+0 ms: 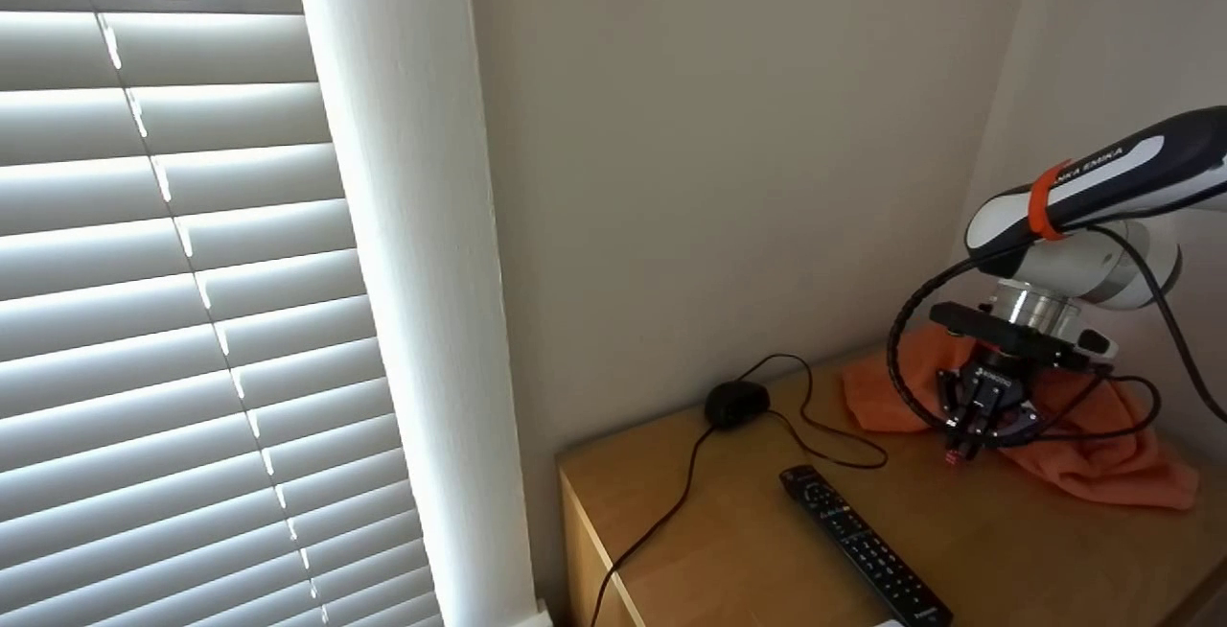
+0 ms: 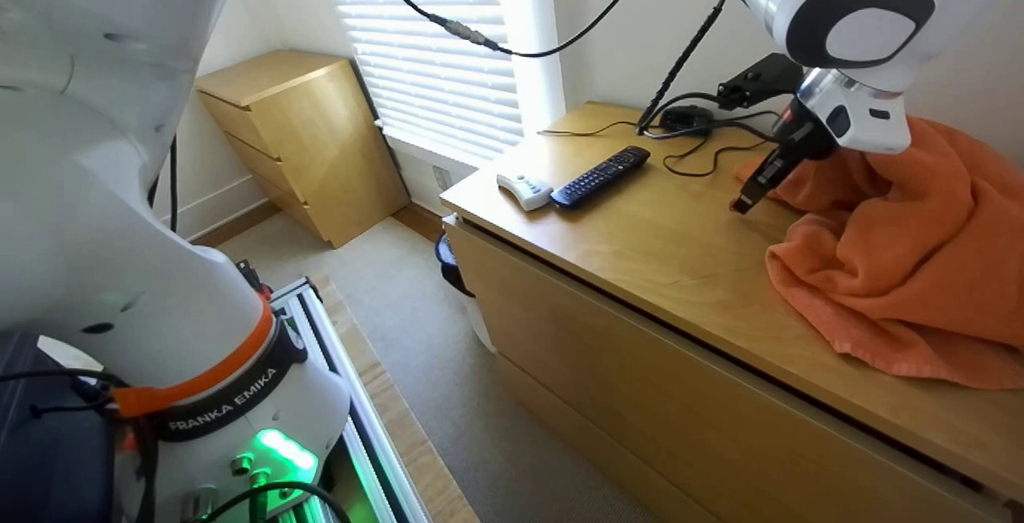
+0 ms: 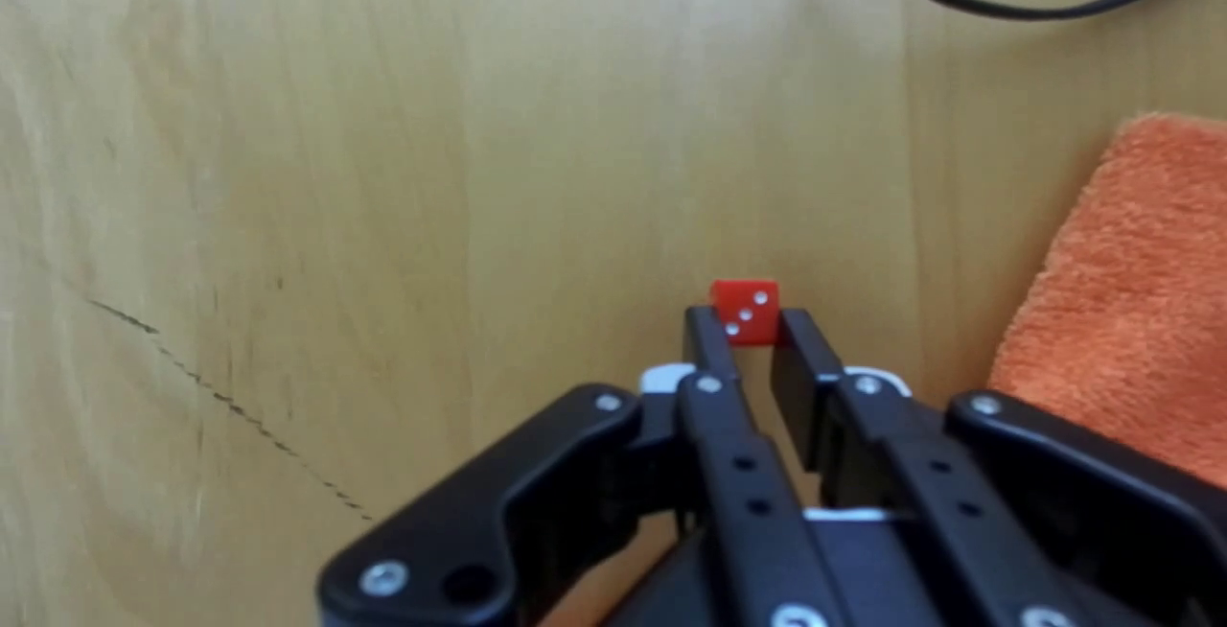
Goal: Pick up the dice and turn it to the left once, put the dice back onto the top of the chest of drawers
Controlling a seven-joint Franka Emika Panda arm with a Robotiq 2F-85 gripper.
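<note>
On my worktop (image 2: 664, 251), in an exterior view: remote (image 2: 602, 177), left of towel (image 2: 904, 267); device (image 2: 526, 190), just left of remote. Between the fingertips (image 3: 707, 339) of my hand (image 3: 750, 322): die (image 3: 752, 313).

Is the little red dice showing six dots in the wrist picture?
No, the face of the red dice seen in the wrist view has three white dots in a slanted line.
</note>
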